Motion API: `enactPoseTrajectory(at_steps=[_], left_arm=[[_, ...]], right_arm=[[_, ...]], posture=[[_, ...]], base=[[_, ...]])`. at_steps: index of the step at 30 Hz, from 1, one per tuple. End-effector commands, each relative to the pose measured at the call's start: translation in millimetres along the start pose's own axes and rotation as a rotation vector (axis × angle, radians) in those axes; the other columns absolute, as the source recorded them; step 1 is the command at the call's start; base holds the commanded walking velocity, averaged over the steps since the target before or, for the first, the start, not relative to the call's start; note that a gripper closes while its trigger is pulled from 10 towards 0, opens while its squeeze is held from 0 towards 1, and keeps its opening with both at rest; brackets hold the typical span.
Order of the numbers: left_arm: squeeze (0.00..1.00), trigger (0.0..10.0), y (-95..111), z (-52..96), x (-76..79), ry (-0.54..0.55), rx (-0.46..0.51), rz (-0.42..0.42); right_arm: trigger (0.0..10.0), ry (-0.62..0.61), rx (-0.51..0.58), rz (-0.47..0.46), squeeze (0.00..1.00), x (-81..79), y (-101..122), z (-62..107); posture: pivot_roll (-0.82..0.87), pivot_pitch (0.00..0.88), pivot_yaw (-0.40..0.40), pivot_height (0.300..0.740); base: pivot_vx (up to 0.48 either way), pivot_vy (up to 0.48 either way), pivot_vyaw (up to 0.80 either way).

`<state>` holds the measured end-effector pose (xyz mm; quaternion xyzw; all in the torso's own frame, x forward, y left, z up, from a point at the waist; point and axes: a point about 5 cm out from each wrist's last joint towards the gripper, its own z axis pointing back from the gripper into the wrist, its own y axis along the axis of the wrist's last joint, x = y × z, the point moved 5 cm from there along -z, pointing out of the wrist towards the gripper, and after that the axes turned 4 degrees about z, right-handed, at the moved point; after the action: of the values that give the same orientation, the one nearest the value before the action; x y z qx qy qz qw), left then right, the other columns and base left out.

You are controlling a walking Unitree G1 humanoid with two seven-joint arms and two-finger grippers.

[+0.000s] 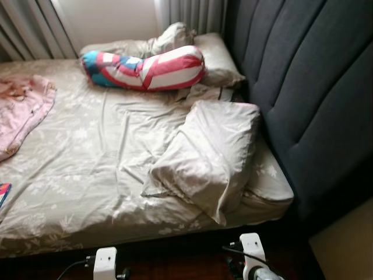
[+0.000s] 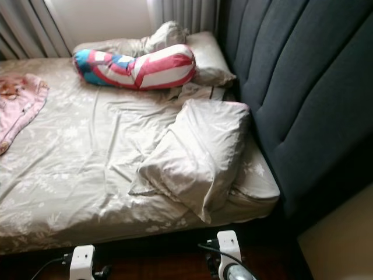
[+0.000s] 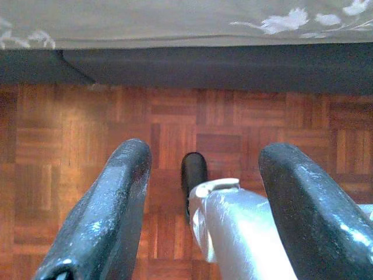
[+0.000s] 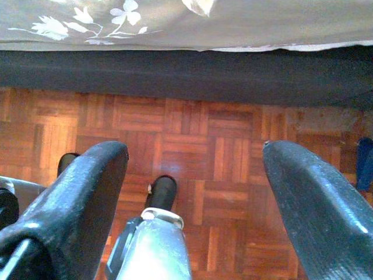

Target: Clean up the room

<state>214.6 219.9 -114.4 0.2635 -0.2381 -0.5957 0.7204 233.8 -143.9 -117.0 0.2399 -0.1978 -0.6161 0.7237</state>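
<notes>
Left eye view: you're standing at the bed, looking down along the head end. The grey pillow is lying crooked across the near corner, one end drooping toward the mattress edge, just beside the dark headboard. My guess is it's the first thing needing straightening. The striped bolster is lying across the far end, leaning on a second pillow that's tucked into the corner. The pink blanket is bunching at the bed's left edge, well apart from the pillows. The sheet is wrinkling all over. Both wrists are showing at the bottom edge, hanging low in front of the bed frame, well short of anything.

Right eye view: same scene, nothing extra. The curtain is hanging behind the far left corner.

Left wrist view: the left gripper is pointing down at the parquet floor, jaws spread wide and holding nothing. The robot's silver leg and black foot are showing between them. The sheet's hem is hanging at the far edge over the dark bed base.

Right wrist view: the right gripper is doing the same, jaws wide apart and empty above the floor, bed base just ahead.

Judgement: you're staging, not grasping. Arms are hanging idle because nothing is within reach yet. Next you'd likely be raising the left arm toward the near pillow. Risk: soft fabric slipping when pinched at a corner.
</notes>
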Motion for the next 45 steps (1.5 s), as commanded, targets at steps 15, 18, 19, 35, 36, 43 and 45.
enactPoseTrajectory(at_steps=[15,18,19,35,36,43,45], left_arm=[[0.0,10.0,-7,1.2,-2.8,0.007,-0.031,-0.004],[0.0,10.0,-6,0.8,-2.4,0.005,-0.026,-0.005],[0.0,10.0,-6,0.8,-2.4,0.005,-0.026,-0.005],[0.0,10.0,62,-5.2,24.0,-0.089,0.234,-0.053],[0.0,10.0,74,-4.5,26.6,-0.103,0.28,-0.053],[0.0,10.0,123,12.8,40.6,-0.188,0.538,-0.076],[0.0,10.0,126,18.0,42.2,-0.201,0.571,-0.071]], right_arm=[[10.0,0.002,-0.002,0.001,0.0,-0.4,-1,0.1],[10.0,0.003,-0.002,0.004,0.0,-0.6,-1,0.1],[10.0,0.003,-0.002,0.004,0.0,-0.6,-1,0.1],[10.0,-0.006,0.155,-0.084,0.0,0.7,16,2.7],[10.0,-0.011,0.168,-0.099,0.0,1.0,17,3.2],[10.0,-0.033,0.246,-0.161,0.0,4.1,22,6.4],[10.0,-0.038,0.326,-0.154,0.0,7.5,38,9.0]], posture=[[0.01,0.067,-0.058,0.734],[0.01,0.064,-0.058,0.734],[0.01,0.064,-0.058,0.734],[-0.01,0.056,-0.063,0.734],[-0.02,0.057,-0.065,0.734],[-0.04,0.055,-0.06,0.734],[-0.05,0.055,-0.058,0.734]], base=[[0.286,0.0,0.0],[0.291,0.0,0.0],[0.289,0.0,0.0],[0.0,0.0,0.0],[0.0,0.0,0.0],[0.0,0.0,0.0],[0.0,0.0,0.0]])
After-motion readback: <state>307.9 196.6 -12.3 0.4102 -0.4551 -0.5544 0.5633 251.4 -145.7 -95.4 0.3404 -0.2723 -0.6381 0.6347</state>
